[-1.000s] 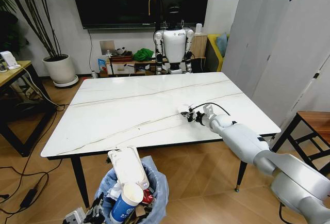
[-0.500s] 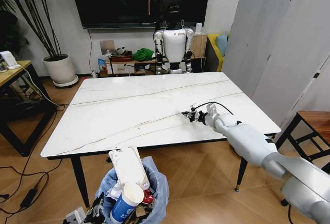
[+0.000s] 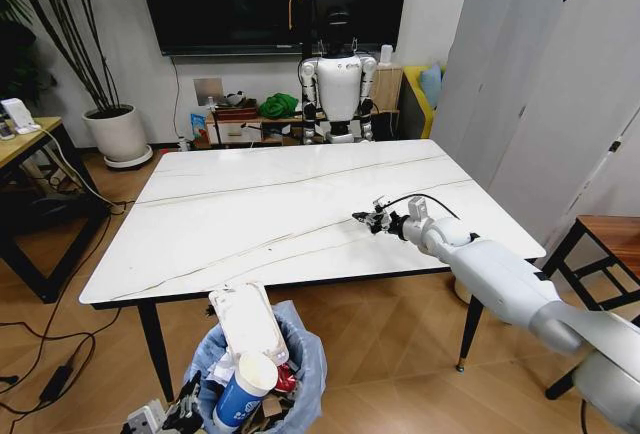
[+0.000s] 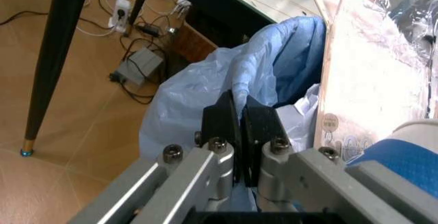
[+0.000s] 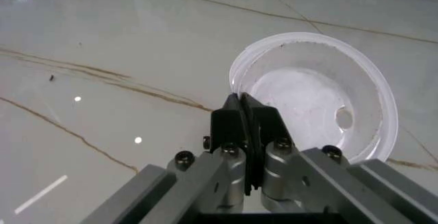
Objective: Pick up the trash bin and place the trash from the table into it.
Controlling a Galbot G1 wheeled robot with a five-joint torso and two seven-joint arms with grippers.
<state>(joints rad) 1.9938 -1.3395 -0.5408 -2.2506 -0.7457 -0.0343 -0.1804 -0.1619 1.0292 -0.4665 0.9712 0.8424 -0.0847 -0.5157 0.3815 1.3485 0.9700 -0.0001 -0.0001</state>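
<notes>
Last pickup underway: right gripper [image 5: 241,101] jaws pinched on rim of clear plastic lid [image 5: 321,88], on table [image 3: 250,204] near its front-right edge. Left gripper [image 4: 239,112] clamped on bag rim of trash bin [image 3: 300,349], below table's front edge, already full. Next, likely: carry lid over bin, release.

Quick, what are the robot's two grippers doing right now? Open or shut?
Left gripper: shut on the trash bin's blue bag rim.
Right gripper: shut on the rim of a clear plastic lid on the table.
</notes>
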